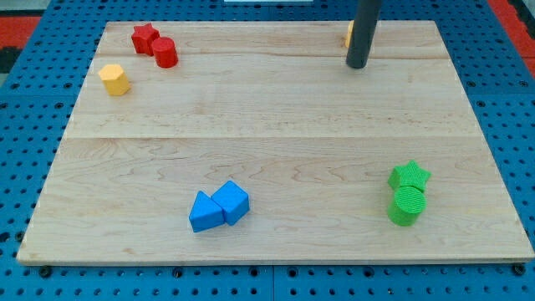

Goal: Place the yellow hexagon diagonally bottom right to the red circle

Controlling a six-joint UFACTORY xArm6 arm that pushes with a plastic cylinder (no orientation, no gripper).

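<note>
The yellow hexagon (114, 79) lies near the board's upper left, below and to the left of the red circle (165, 53). The red circle touches a red star (145, 38) on its upper left. My tip (358, 65) rests on the board near the view's top, right of centre, far to the right of these blocks. A yellow-orange block (348, 34) peeks out just left of the rod, mostly hidden behind it.
Two blue blocks, a triangle-like one (204, 212) and a cube (231, 201), touch near the bottom centre. A green star (410, 176) sits against a green circle (407, 206) at the lower right. The wooden board (276, 117) lies on a blue pegboard.
</note>
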